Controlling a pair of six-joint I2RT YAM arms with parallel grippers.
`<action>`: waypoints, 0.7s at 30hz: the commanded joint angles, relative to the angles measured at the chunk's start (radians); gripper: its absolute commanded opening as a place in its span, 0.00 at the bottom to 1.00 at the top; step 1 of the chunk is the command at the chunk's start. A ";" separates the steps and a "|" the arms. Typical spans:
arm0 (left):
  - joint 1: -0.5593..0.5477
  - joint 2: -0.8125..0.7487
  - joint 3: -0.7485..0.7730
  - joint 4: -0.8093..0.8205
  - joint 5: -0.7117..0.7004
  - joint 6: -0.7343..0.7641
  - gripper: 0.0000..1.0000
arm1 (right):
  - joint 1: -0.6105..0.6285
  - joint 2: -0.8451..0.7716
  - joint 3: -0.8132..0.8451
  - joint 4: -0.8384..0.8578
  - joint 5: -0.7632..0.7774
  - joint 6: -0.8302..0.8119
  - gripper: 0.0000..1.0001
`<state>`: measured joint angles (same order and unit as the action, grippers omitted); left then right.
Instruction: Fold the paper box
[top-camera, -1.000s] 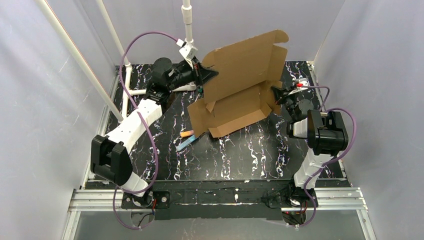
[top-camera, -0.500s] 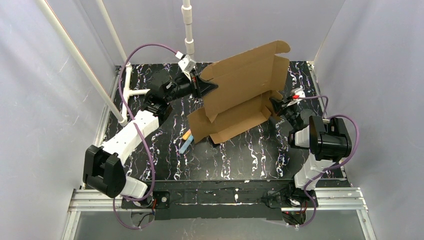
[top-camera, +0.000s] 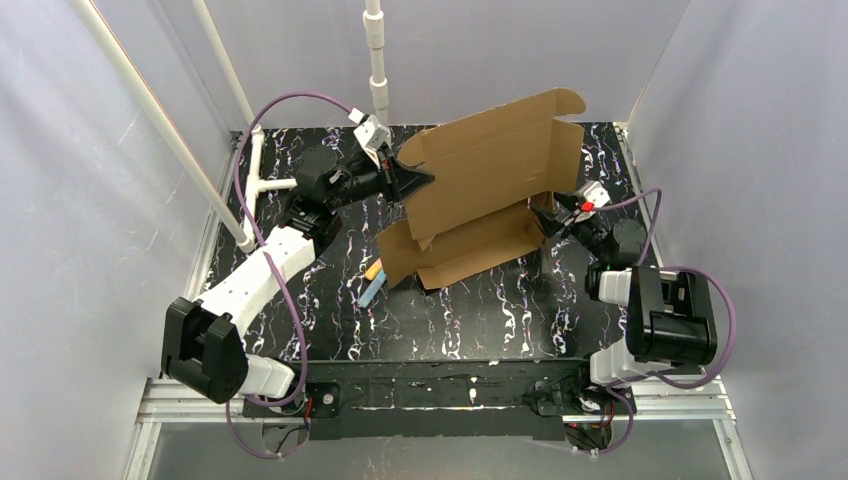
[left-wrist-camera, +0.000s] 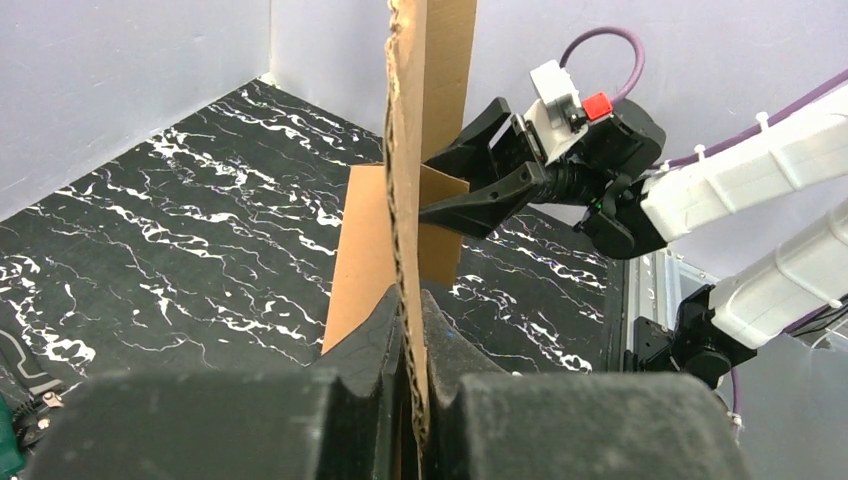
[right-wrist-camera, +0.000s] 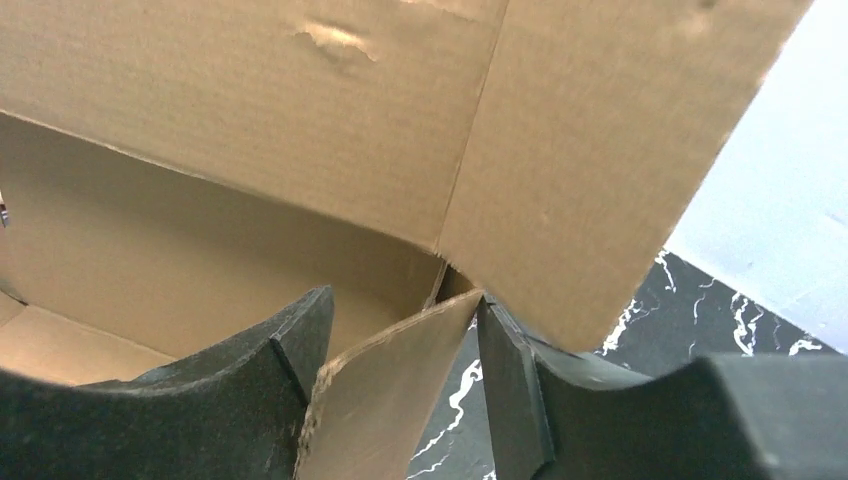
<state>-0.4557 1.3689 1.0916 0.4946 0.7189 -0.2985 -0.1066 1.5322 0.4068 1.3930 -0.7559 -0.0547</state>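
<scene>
The paper box (top-camera: 480, 185) is a brown corrugated sheet, partly folded. Its large back panel stands tilted upright over a shallow tray that rests on the table. My left gripper (top-camera: 413, 178) is shut on the left edge of that panel; in the left wrist view the cardboard edge (left-wrist-camera: 405, 150) is pinched between the jaws of the left gripper (left-wrist-camera: 412, 330). My right gripper (top-camera: 552, 213) is open at the box's right end. In the right wrist view a small side flap (right-wrist-camera: 390, 390) stands loose between the spread fingers of the right gripper (right-wrist-camera: 402, 300).
Coloured markers (top-camera: 373, 283) lie on the black marbled table (top-camera: 480, 310), just left of the box's near corner. A white pipe frame (top-camera: 255, 170) stands at the back left and a white pole (top-camera: 377, 60) at the back. Grey walls enclose the table.
My right gripper has opened and released the side flap, and its arm has swung toward the near side. The left gripper has moved slightly nearer, carrying the upright panel with it.
</scene>
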 joint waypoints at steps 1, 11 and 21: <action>-0.006 -0.031 -0.014 -0.028 0.025 0.013 0.00 | -0.044 -0.094 0.098 -0.257 -0.113 -0.090 0.65; -0.006 -0.031 -0.019 -0.028 0.039 0.016 0.00 | -0.227 -0.102 0.298 -0.845 -0.428 -0.315 0.67; -0.006 -0.016 -0.003 -0.028 0.071 0.012 0.00 | -0.320 0.128 0.834 -2.597 -0.560 -1.820 0.67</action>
<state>-0.4587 1.3678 1.0870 0.4931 0.7467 -0.2981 -0.4042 1.5471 1.0618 -0.3237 -1.2350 -1.1023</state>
